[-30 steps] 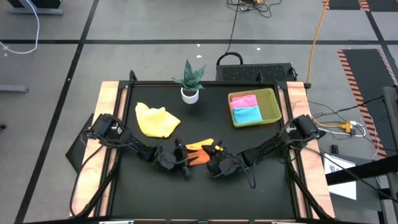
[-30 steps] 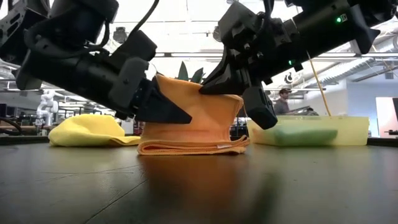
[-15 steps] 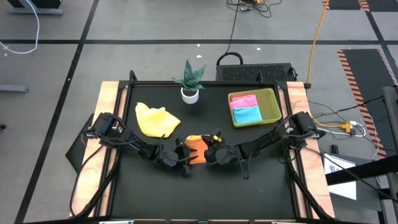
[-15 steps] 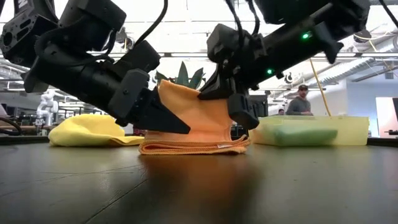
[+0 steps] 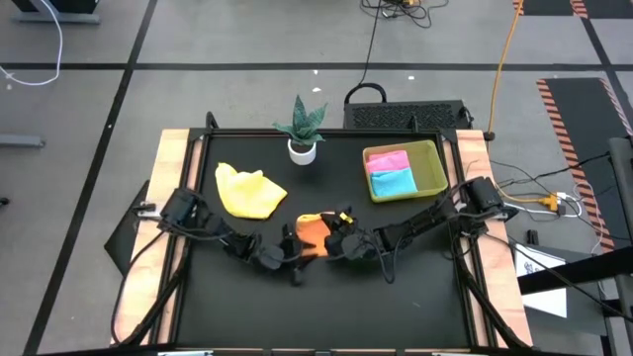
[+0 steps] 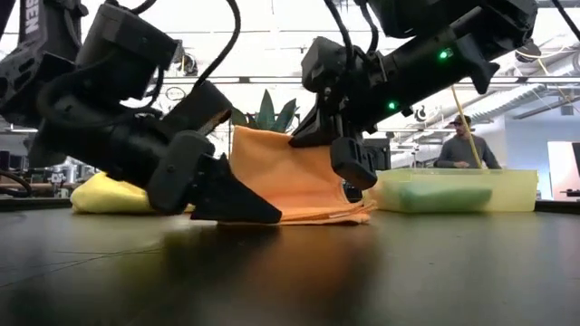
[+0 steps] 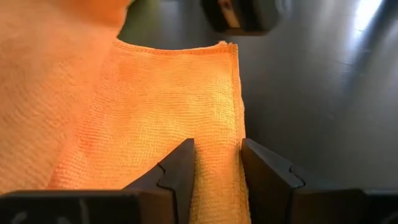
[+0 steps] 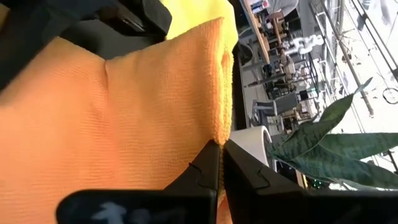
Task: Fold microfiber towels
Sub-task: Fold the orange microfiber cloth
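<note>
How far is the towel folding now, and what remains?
Done: the pink towel and blue towel lie in the tray. In hand: the right gripper pinches the orange towel up by an edge; the left gripper straddles its lower layer. Left: the yellow towel, crumpled.

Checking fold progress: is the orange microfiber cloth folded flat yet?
Not yet. The orange microfiber cloth lies doubled on the black table, but its upper layer stands raised, pinched by the right hand.
</note>
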{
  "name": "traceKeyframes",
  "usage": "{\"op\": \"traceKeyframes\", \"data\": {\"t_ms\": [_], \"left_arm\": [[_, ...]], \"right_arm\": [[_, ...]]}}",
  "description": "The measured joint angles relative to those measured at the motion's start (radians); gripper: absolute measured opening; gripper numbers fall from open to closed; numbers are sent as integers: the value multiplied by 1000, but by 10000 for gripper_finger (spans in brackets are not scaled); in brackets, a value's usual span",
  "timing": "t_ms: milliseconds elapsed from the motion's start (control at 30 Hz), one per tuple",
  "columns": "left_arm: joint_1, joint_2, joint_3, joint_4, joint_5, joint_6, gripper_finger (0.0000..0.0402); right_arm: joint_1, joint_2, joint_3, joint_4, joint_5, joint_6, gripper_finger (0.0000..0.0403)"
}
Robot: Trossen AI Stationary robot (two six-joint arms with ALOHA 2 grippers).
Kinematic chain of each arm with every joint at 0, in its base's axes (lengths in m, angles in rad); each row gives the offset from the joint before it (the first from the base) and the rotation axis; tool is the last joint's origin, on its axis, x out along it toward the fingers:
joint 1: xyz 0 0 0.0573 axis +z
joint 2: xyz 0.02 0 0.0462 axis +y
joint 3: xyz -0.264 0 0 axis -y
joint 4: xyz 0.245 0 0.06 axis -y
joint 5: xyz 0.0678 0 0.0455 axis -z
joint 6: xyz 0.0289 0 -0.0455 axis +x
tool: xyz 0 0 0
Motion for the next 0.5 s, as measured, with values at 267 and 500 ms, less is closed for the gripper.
{"op": "traceKeyframes", "data": {"t_ms": [267,500], "left_arm": [[-85,-127,-1,-83,19,84,133],[-167,-299,-1,-239,-18,107,133]], "right_arm": [[25,0,0,-4,-1,65,4],[42,0,0,-10,-70,151,4]]}}
